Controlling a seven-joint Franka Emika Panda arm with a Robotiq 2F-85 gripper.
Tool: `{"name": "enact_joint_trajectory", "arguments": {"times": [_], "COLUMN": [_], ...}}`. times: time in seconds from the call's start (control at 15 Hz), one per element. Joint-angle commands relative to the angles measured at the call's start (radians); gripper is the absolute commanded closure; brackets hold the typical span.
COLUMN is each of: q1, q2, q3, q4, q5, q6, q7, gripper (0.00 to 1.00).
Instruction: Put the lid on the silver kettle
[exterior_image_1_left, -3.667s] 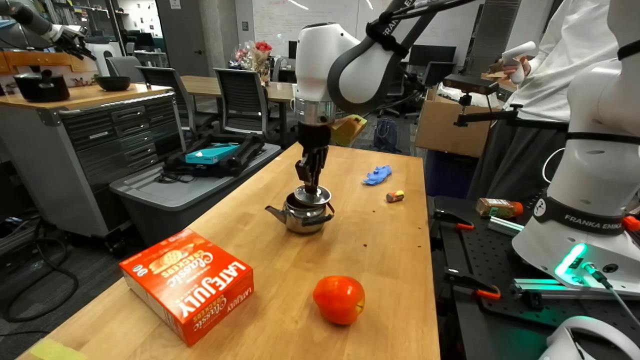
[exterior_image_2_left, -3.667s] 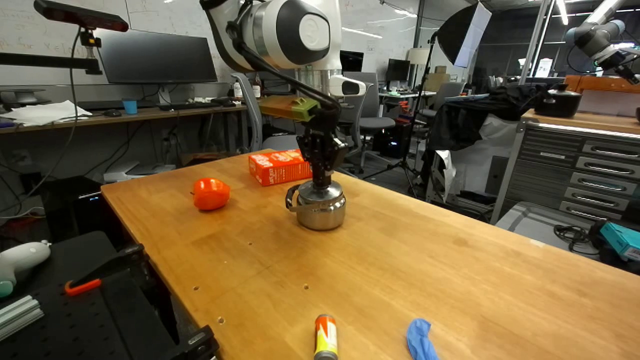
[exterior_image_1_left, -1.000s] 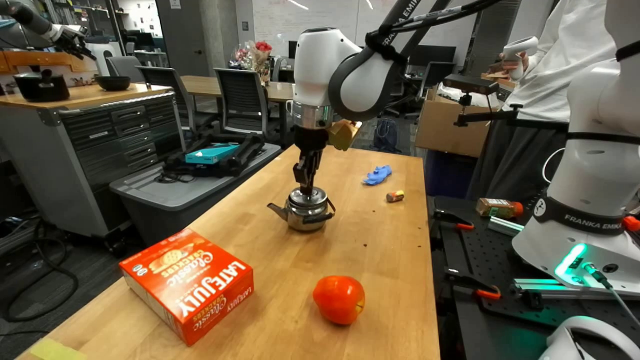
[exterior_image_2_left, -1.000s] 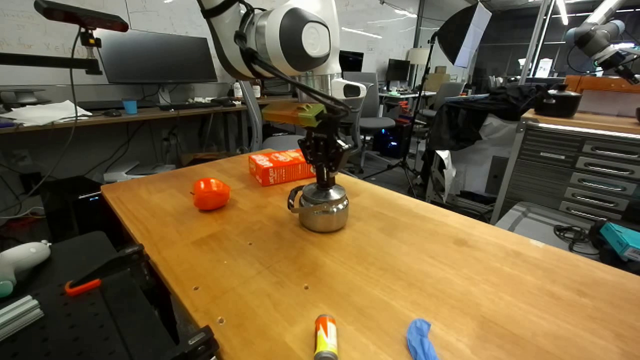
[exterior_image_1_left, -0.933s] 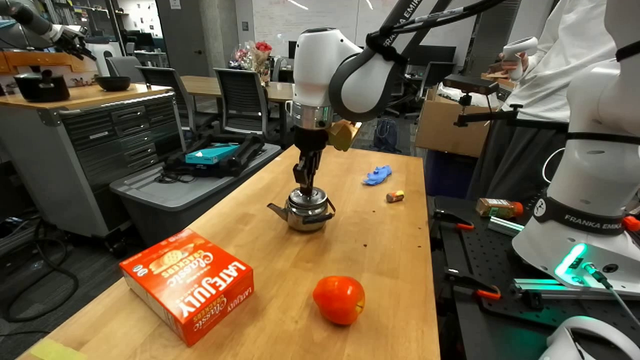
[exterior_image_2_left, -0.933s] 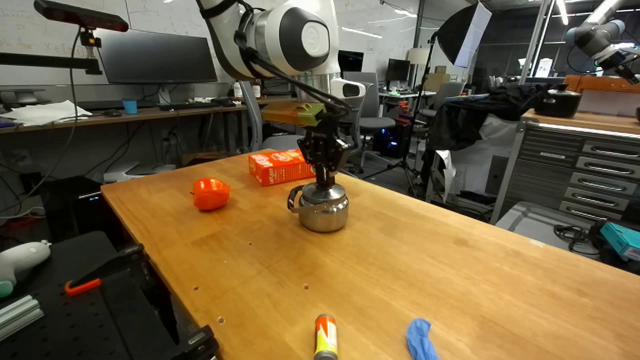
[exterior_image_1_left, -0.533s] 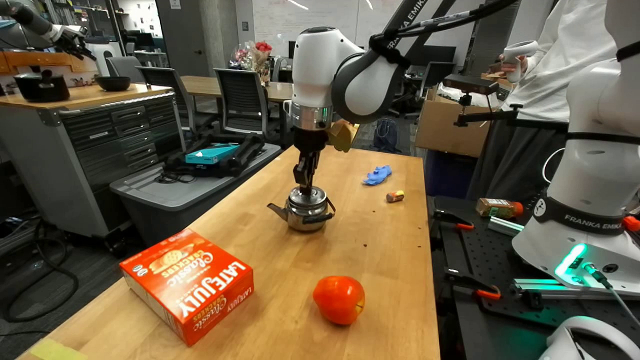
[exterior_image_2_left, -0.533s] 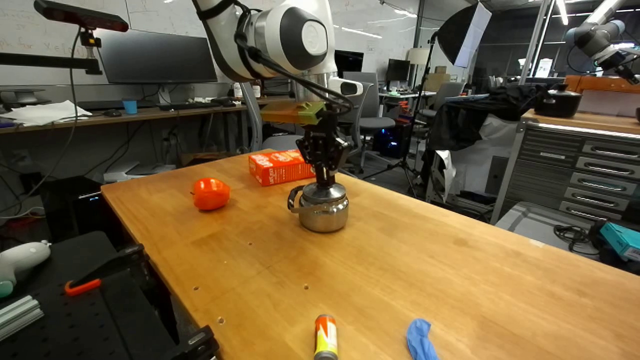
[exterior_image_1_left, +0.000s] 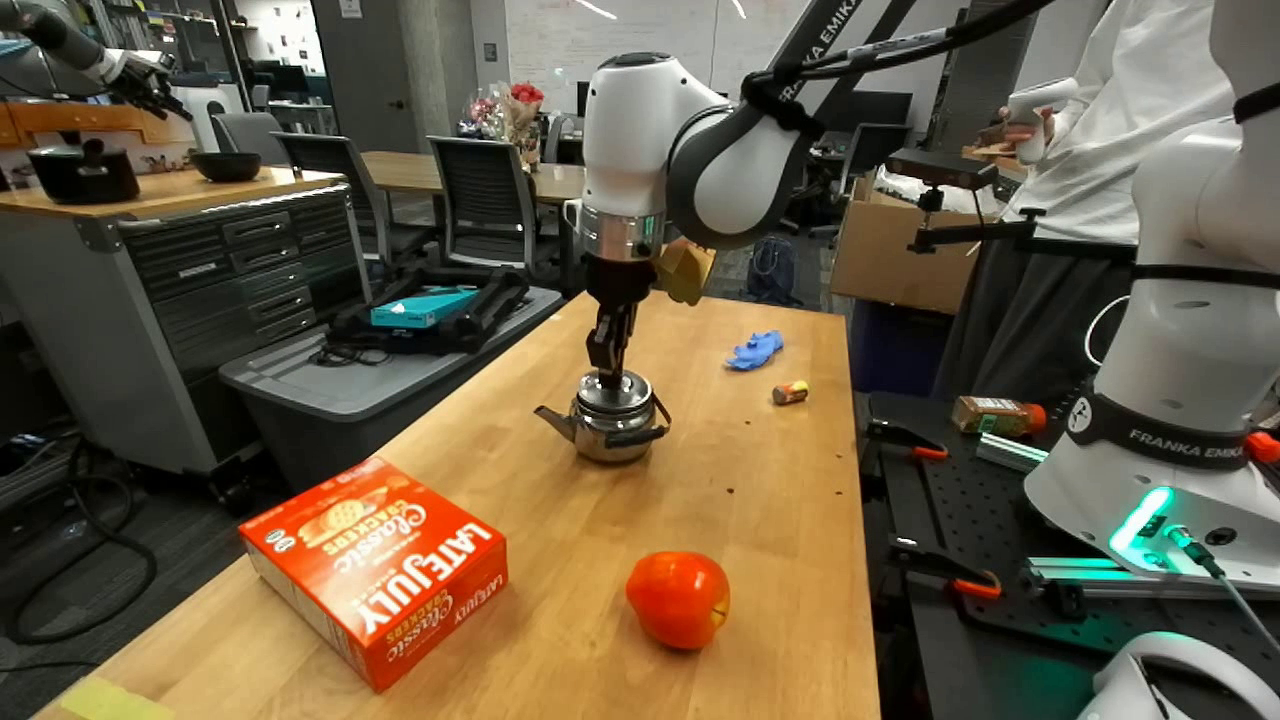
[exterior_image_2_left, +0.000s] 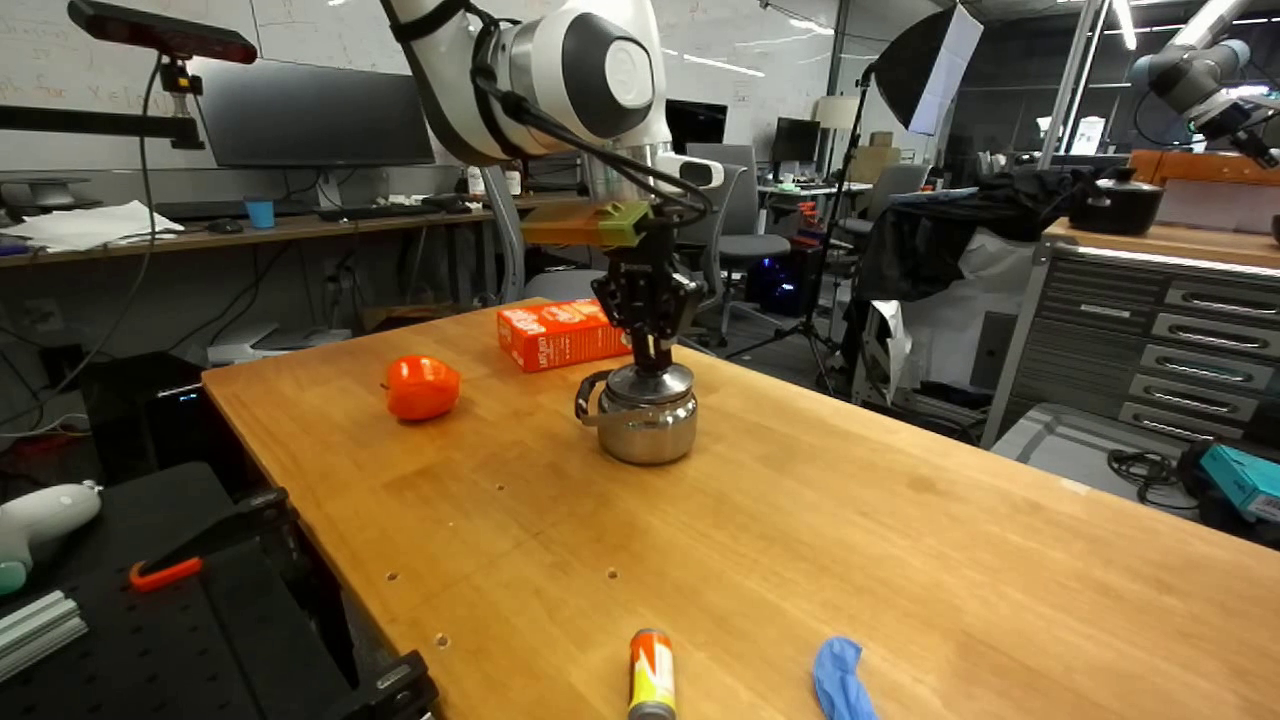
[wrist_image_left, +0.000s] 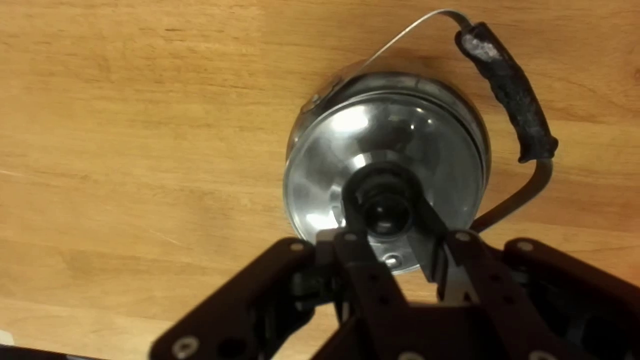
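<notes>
My gripper (wrist_image_left: 386, 210) points straight down and is shut on the dark knob (wrist_image_left: 386, 216) of the lid (wrist_image_left: 425, 145). The shiny silver disc lies over the mouth of the silver kettle (exterior_image_1_left: 610, 442), its edge close to the kettle's rim. Whether it is fully seated or slightly raised I cannot tell. The squat kettle stands upright on the table, spout (exterior_image_1_left: 556, 424) to one side, its black handle (wrist_image_left: 515, 95) folded down beside the body. An exterior view also shows the lid (exterior_image_2_left: 628, 386) right above the kettle (exterior_image_2_left: 648, 435). The fingertips partly hide the knob.
On the wooden table (exterior_image_1_left: 760, 470) are a red cracker box (exterior_image_1_left: 375, 570), a red-orange tomato (exterior_image_1_left: 678, 600), a small orange-and-yellow can (exterior_image_1_left: 790, 392) and a crumpled blue glove (exterior_image_1_left: 755, 350). The box stands behind the gripper in an exterior view (exterior_image_2_left: 560, 333).
Since the earliest frames the lid has come from off-centre to cover the kettle's mouth, still in my gripper. Over the last second, gripper and lid have edged up a little; the kettle stays put.
</notes>
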Motion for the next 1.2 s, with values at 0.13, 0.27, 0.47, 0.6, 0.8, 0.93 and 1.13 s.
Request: {"name": "enact_joint_trajectory", "arguments": {"times": [0.13,0.27,0.47,0.6,0.8,0.93,1.13], "q1": [0.014,0.009,0.0,-0.012,-0.037,-0.047,-0.056], "q2": [-0.007,0.0,0.016,0.027,0.027,0.024,0.013], "q3": [0.007,0.013,0.015,0.022,0.041,0.048,0.054], "q4": [0.0,0.002,0.007,0.01,0.019,0.024,0.027], "q5": [0.008,0.017,0.033,0.064,0.146,0.19,0.225], "q6": [0.003,0.005,-0.004,-0.014,-0.051,-0.064,-0.087], "q7": [-0.006,-0.015,-0.025,-0.043,-0.086,-0.114,-0.145], "gripper": [0.93,0.93,0.93,0.93,0.93,0.93,0.47]}}
